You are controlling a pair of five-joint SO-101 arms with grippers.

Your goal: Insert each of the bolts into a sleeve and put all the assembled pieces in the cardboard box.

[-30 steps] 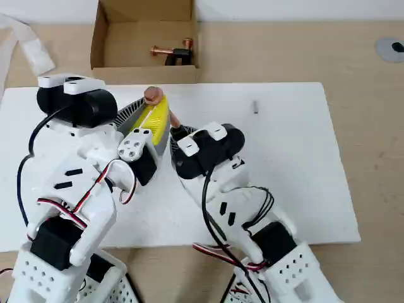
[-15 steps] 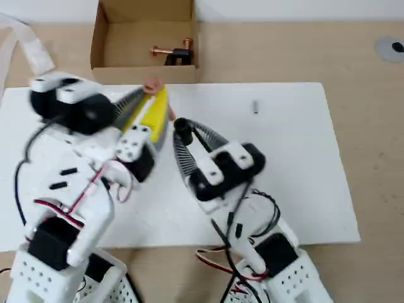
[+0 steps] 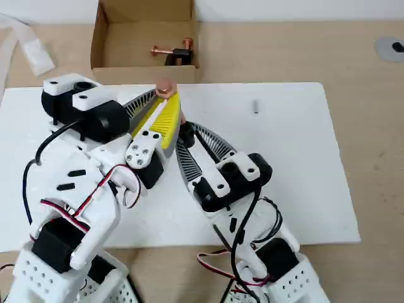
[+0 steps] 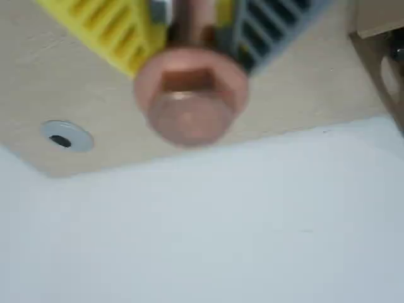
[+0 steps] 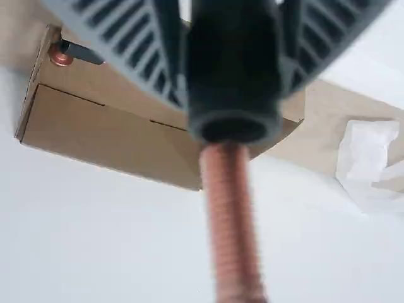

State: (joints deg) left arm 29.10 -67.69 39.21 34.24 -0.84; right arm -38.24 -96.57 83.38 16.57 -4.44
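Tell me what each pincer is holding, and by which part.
The left pincer grips the copper bolt on its shank just behind the head. The right pincer clamps the black sleeve around its body.

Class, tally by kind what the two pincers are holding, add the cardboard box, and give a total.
Copper bolt: 1
Black sleeve: 1
Cardboard box: 1
Total: 3

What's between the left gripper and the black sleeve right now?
The copper bolt: its threaded shank runs from the sleeve mouth toward the left gripper, bridging them. Right wrist view shows it best.
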